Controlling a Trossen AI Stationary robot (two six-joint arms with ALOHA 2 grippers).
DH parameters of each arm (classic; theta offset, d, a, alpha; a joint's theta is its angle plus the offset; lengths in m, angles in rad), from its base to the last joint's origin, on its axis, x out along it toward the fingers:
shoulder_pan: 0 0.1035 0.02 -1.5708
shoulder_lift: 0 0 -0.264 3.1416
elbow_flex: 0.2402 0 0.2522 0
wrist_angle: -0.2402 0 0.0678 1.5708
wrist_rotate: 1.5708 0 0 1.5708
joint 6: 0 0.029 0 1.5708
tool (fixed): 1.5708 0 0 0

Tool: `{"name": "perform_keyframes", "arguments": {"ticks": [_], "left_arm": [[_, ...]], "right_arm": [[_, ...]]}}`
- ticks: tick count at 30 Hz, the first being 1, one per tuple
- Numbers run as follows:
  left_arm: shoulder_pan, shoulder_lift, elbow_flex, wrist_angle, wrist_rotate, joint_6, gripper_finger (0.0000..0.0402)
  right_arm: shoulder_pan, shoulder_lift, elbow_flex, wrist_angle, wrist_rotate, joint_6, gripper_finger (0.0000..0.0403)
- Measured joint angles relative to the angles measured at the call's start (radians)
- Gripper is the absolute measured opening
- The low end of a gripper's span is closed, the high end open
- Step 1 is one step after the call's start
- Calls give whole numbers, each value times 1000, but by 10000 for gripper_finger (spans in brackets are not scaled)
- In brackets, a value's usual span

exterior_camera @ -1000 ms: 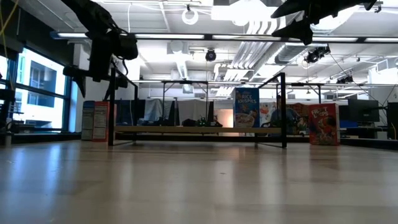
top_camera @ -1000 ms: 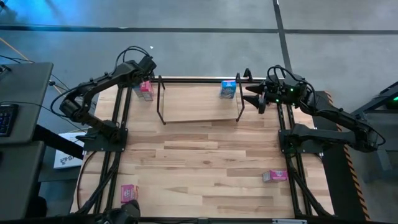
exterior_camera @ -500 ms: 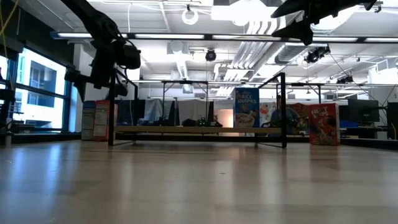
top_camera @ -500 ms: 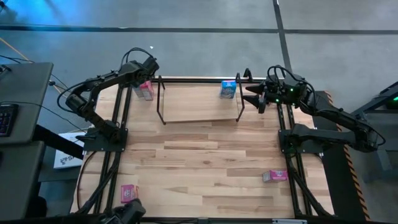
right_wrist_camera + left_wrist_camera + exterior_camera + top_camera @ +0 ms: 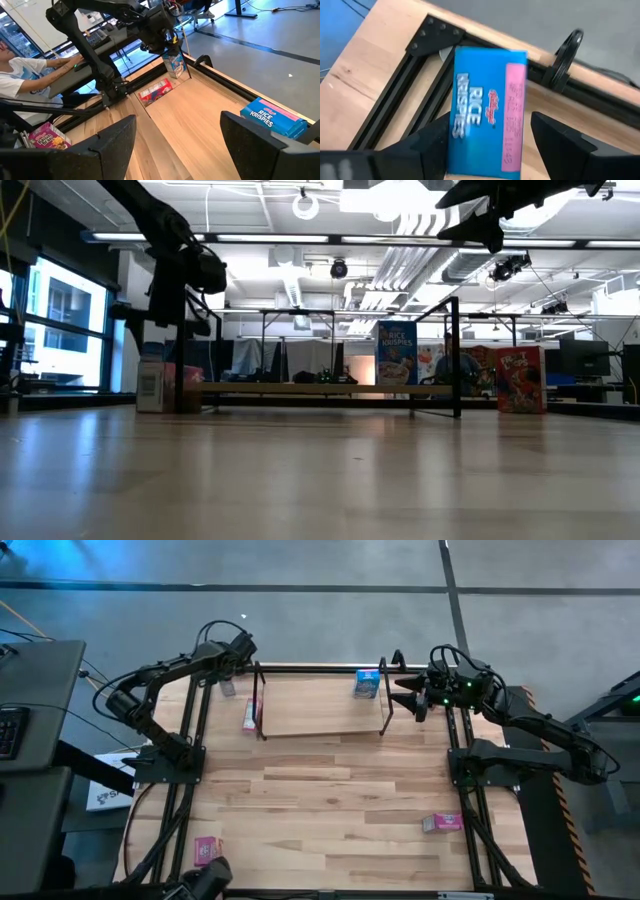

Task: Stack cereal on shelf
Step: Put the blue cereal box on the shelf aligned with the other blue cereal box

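where the high view looks straight down, the left gripper hangs over the far left table corner, just beside the black wire shelf with its light wooden board; a pink cardboard cereal box lies at the shelf's left end.

in the left wrist view, a blue rice krispies box sits between its still-open fingers.

in the right wrist view, the right gripper is spread wide, apart from another blue box.
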Motion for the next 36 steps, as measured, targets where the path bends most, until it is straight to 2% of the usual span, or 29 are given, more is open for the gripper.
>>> {"name": "perform_keyframes", "arguments": {"ticks": [10, 22, 29, 36], "left_arm": [[9, -1, 0, 1, -10, 19, 217], [9, -12, 1, 1, -11, 25, 126], [9, -121, 2, 37, -27, 44, 118], [8, -289, 3, 148, -32, 156, 120]], "right_arm": [[0, 0, 0, 0, 0, 3, 279], [0, 0, 0, 0, 0, 15, 279], [0, 0, 0, 0, 0, 27, 279], [0, 0, 0, 0, 0, 33, 279]]}}
